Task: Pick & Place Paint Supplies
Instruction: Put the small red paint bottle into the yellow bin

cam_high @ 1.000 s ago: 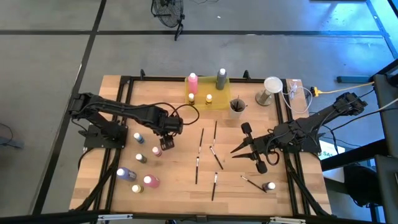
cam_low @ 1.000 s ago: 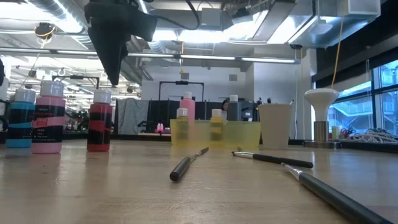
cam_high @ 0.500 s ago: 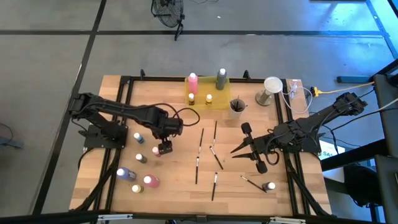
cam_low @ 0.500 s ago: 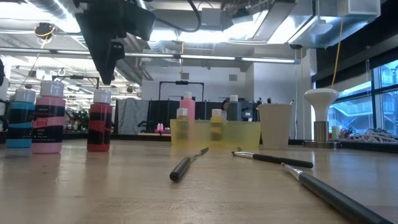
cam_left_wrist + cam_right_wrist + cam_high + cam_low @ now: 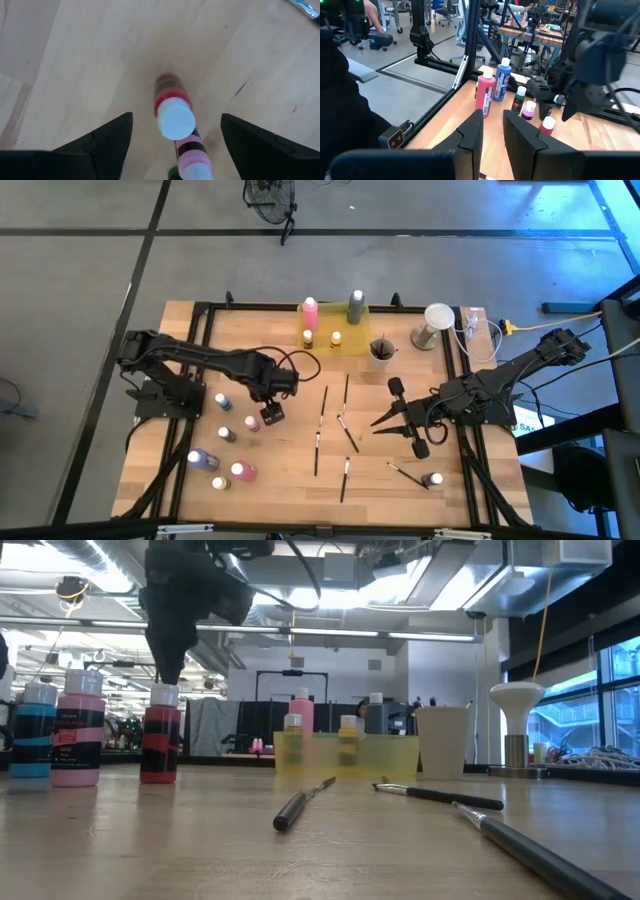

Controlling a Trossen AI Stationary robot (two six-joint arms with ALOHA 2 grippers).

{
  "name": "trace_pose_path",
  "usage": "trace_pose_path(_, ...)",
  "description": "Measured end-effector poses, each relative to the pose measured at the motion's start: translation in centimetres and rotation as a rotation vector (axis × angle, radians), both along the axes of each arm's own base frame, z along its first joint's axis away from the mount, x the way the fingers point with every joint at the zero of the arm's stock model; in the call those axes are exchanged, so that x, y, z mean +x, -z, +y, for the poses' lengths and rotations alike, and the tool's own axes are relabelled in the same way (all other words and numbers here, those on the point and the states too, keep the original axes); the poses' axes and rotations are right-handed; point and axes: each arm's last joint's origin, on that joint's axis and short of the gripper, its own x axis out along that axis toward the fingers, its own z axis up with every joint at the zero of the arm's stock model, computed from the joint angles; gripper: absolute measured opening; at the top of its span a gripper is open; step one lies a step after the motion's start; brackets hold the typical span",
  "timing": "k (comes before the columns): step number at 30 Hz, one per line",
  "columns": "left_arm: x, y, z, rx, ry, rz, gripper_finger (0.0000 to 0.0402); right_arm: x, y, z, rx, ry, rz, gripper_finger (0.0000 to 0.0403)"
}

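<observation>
The left hand (image 5: 268,414) has dropped from its higher hover and now sits directly over the red bottle (image 5: 173,114), fingers (image 5: 107,137) spread wide either side of the white cap — nothing grasped yet. The bottle stands upright on the worktop (image 5: 290,465), left of centre, among other bottles. Judgement: a pick is imminent. The right hand (image 5: 380,420) waits right of centre, fingers nearly together, empty — the yellow tray (image 5: 340,330) lies at the far edge.

The wooden counter (image 5: 290,470) stands on a grey concrete floor (image 5: 80,270) crossed by dark lines. Beyond it, ceiling strip lights (image 5: 430,636) glow, and windows (image 5: 600,690) fill the frame's right edge.
</observation>
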Motion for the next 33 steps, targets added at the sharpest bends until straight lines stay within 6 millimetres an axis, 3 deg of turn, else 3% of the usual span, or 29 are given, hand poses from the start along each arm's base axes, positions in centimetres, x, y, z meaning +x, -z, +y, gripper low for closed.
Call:
trace_pose_path(13, -0.1, 0.9, 1.2, -0.009, -0.052, 0.035, 0.0298, -0.1, 0.3, 0.0, -0.012, 0.001, 0.034, 0.0078)
trace_pose_path(33, 0.3, 1.3, 0.5, 0.0, 0.011, 0.028, 0.0298, -0.1, 0.6, -0.1, 0.001, 0.006, 0.07, 0.0078)
